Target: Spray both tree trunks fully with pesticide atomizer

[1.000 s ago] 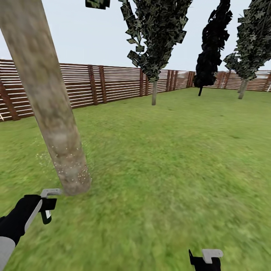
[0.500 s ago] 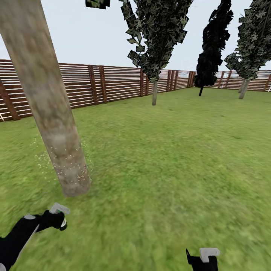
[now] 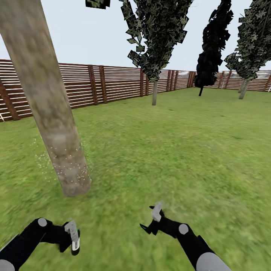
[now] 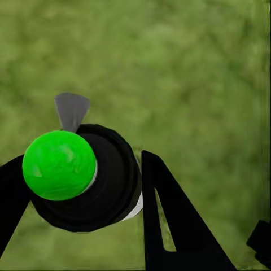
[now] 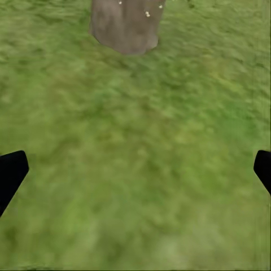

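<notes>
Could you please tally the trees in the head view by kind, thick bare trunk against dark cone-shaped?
Thick mottled tree trunk: 1
Dark cone-shaped trees: 3
Total: 4

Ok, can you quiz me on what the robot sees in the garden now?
1. True or false: the lower part of the tree trunk is dotted with pale specks.
2. What colour is the round top of the sprayer between the fingers of the left end effector? A red, B green, C blue.
3. Fill the gap: the right end effector, over the grass, is ____ (open or shut).
Key: 1 true; 2 B; 3 open.
</notes>
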### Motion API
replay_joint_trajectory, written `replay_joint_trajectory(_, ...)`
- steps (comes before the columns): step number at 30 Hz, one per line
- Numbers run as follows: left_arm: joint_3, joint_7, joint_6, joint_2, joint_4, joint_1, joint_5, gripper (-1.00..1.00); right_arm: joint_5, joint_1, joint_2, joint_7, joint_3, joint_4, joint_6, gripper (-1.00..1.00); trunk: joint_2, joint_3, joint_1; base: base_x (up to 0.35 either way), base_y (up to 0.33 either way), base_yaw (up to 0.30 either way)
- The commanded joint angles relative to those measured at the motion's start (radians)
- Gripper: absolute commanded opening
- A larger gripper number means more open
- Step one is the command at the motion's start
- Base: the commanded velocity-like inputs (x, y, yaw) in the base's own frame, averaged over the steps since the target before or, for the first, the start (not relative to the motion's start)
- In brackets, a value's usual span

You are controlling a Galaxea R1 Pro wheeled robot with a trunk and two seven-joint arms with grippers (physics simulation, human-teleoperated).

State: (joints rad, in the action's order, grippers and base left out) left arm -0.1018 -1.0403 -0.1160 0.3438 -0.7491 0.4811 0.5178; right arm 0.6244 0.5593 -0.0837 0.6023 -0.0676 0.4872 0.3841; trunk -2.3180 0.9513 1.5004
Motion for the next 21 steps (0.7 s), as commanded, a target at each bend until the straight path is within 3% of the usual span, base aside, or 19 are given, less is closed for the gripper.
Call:
replay_joint_trajectory(1,-0.020,-0.004,-0.002,-0.007,-0.002,0.001,0.007,-1.00,0.000,0.000,-0.002,0.046,0.001,0.004,-0.002,1.00,0.000,0.000,0.000,0.000,0.000,0.000)
replay_joint_trajectory(2,-0.026,-0.006,-0.003,-0.012,-0.003,0.002,0.009,-1.00,0.000,0.001,-0.003,0.060,0.001,0.005,-0.002,1.00,0.000,0.000,0.000,0.000,0.000,0.000)
replay_joint_trajectory(3,-0.034,-0.008,-0.005,-0.042,-0.001,0.002,0.032,-1.00,0.000,0.001,-0.005,0.084,0.003,0.004,-0.002,1.00,0.000,0.000,0.000,0.000,0.000,0.000)
replay_joint_trajectory(4,-0.034,-0.008,-0.005,-0.056,0.000,0.002,0.060,-1.00,0.000,0.001,-0.008,0.108,0.003,0.004,-0.002,1.00,0.000,0.000,0.000,0.000,0.000,0.000)
replay_joint_trajectory(5,-0.034,-0.009,-0.007,-0.082,0.003,0.002,0.112,-1.00,0.002,0.001,-0.017,0.160,0.003,0.004,-0.002,-1.00,0.000,0.000,0.000,0.000,0.000,0.000)
replay_joint_trajectory(7,-0.034,-0.009,-0.007,-0.089,0.003,0.002,0.121,-1.00,0.014,0.001,-0.020,0.171,0.015,0.004,-0.002,-1.00,0.000,0.000,0.000,0.000,0.000,0.000)
replay_joint_trajectory(9,-0.035,-0.009,-0.007,-0.105,0.004,0.002,0.128,-1.00,0.041,0.001,-0.021,0.173,0.119,0.004,-0.002,-1.00,0.000,0.000,0.000,0.000,0.000,0.000)
replay_joint_trajectory(11,-0.035,-0.008,-0.006,-0.123,0.005,0.002,0.147,-1.00,0.047,0.001,-0.035,0.172,0.165,0.003,-0.002,-1.00,0.000,0.000,0.000,0.000,0.000,0.000)
replay_joint_trajectory(15,-0.035,-0.007,-0.004,-0.187,0.006,0.002,0.227,-1.00,0.049,0.001,-0.068,0.172,0.181,0.004,-0.002,-1.00,0.000,0.000,0.000,0.000,0.000,0.000)
replay_joint_trajectory(21,-0.036,-0.006,-0.004,-0.245,-0.006,0.002,0.242,-1.00,0.049,0.001,-0.086,0.173,0.183,0.007,-0.002,-1.00,0.000,0.000,0.000,0.000,0.000,0.000)
